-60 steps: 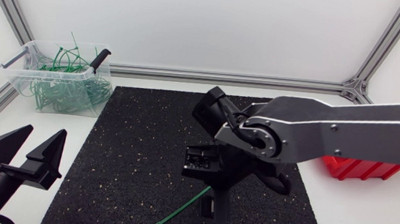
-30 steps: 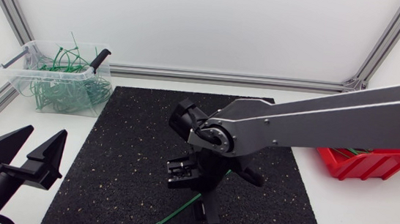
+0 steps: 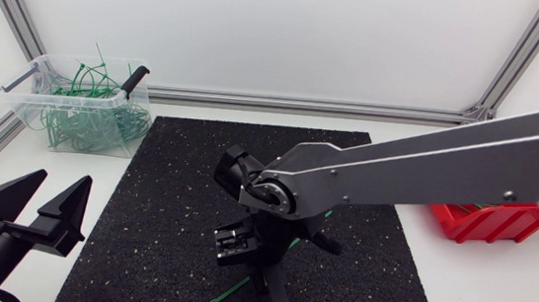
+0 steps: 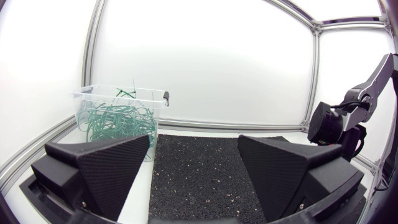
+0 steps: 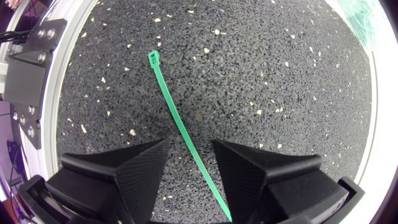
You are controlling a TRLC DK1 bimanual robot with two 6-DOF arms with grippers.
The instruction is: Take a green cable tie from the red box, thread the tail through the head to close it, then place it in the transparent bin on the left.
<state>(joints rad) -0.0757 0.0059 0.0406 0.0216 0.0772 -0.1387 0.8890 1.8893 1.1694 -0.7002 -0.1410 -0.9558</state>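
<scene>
Cable tie (image 5: 188,134), green and straight, lies flat on the black speckled mat (image 3: 165,210), near the mat's front edge and about midway across the tabletop (image 3: 434,296). In the right wrist view its square head points away from the right hand (image 5: 190,146), while its tail runs back between the two wedge fingers and under the hand. The fingers stand apart on either side of the strap with a gap on each side, so the right hand is open and grips nothing. From the head view the right arm (image 3: 426,176) comes in from the right edge and reaches past the middle, its wrist pointing down over the tie (image 3: 229,293).

The left hand (image 3: 60,182) sits at the front left corner, beside the mat's left edge. Its fingers are spread wide, with nothing between them.

The transparent bin (image 3: 34,99) stands at the back left, off the mat, with a tangle of green ties (image 3: 85,113) inside. The red box (image 3: 480,226) is at the right, partly hidden beneath the right arm
</scene>
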